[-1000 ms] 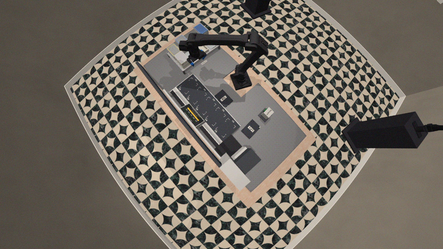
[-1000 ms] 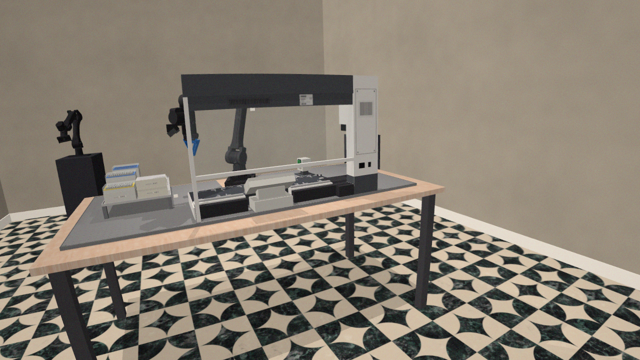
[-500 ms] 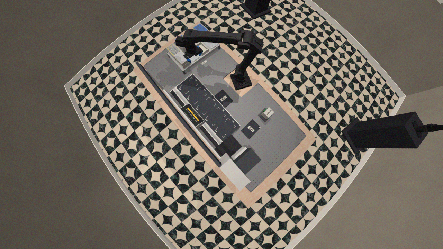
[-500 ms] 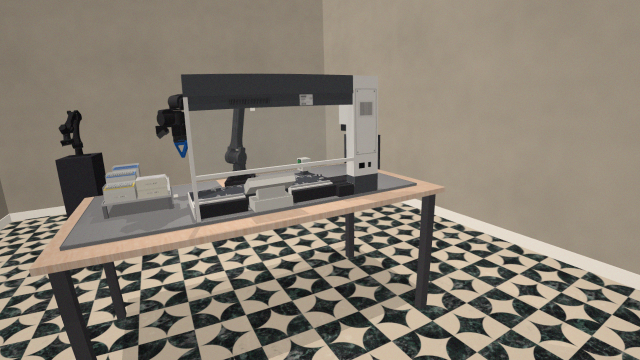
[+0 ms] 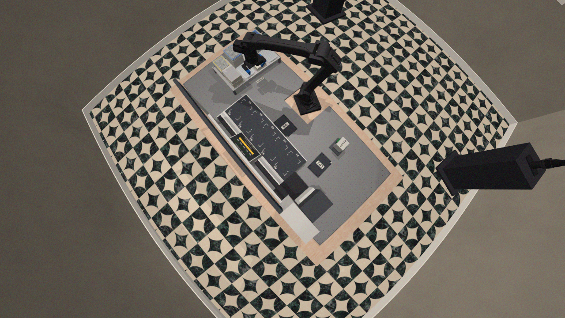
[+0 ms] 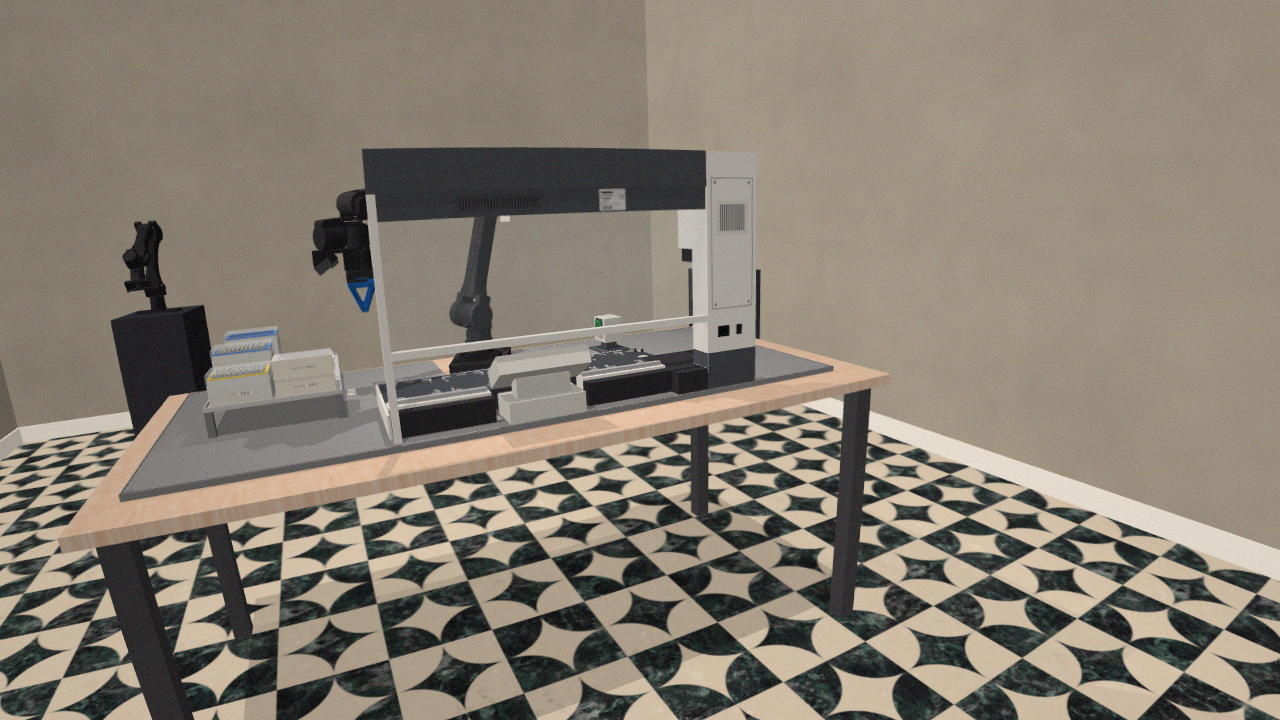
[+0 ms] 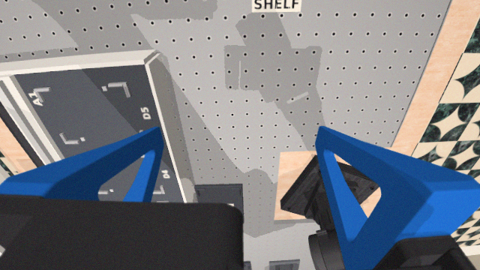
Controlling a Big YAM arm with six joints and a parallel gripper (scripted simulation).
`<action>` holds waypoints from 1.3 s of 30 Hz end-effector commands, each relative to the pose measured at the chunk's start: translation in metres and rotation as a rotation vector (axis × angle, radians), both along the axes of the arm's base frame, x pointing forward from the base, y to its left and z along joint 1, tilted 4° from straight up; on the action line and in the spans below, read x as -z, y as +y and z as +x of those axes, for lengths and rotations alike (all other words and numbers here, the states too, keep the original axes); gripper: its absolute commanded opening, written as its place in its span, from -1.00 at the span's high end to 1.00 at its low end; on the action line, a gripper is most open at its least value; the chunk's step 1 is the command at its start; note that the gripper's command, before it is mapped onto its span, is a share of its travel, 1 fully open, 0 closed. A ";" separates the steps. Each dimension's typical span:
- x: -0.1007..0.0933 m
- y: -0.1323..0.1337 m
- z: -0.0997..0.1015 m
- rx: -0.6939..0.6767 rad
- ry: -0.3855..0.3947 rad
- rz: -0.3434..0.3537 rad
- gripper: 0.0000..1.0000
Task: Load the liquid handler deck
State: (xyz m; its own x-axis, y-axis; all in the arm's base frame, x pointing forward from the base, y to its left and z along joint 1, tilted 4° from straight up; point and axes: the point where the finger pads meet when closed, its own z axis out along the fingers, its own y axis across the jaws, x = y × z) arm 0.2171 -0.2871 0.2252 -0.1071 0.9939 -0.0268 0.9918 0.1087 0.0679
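Note:
My gripper [image 5: 249, 70] [image 6: 361, 295] [image 7: 239, 135] is open and empty, with its blue fingers wide apart. It hangs high over the front edge of the SHELF [image 6: 277, 407], at the table's far end. On the SHELF stand several tip racks [image 5: 222, 63] [image 6: 239, 383] and two stacked sealed blocks [image 5: 233, 75] [image 6: 306, 371]; the arm hides other items and no ID labels are readable. The wrist view looks down on bare pegboard, the SHELF label [image 7: 276, 4] and the deck [image 5: 264, 134] [image 7: 82, 112] end marked D5. All the deck positions are empty.
The regrip nest RG [image 5: 286, 127] [image 7: 219, 193] lies beside the deck near the arm base [image 5: 306, 104] [image 7: 319, 187]. Lid park LP1 [image 5: 321, 162] and the READY key [image 5: 339, 144] [image 6: 606, 320] stand farther along. The handler's gantry [image 6: 537, 179] spans the deck.

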 end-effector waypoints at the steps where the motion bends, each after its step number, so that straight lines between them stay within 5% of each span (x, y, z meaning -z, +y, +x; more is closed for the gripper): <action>1: -0.011 -0.004 -0.011 -0.026 -0.019 -0.025 -1.00; 16: -0.005 -0.012 -0.076 -0.026 -0.012 -0.022 -1.00; 17: -0.019 -0.023 -0.076 -0.026 -0.027 -0.061 -1.00; 23: -0.003 -0.017 -0.109 -0.026 -0.010 -0.024 -1.00; 27: -0.018 -0.043 -0.098 -0.037 -0.023 -0.069 -1.00; 39: -0.019 -0.095 -0.095 -0.026 -0.023 -0.075 -1.00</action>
State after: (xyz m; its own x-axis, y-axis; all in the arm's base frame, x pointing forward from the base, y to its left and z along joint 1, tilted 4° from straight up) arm 0.1209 -0.3507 0.2251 -0.1364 0.9898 -0.0414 0.9878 0.1390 0.0700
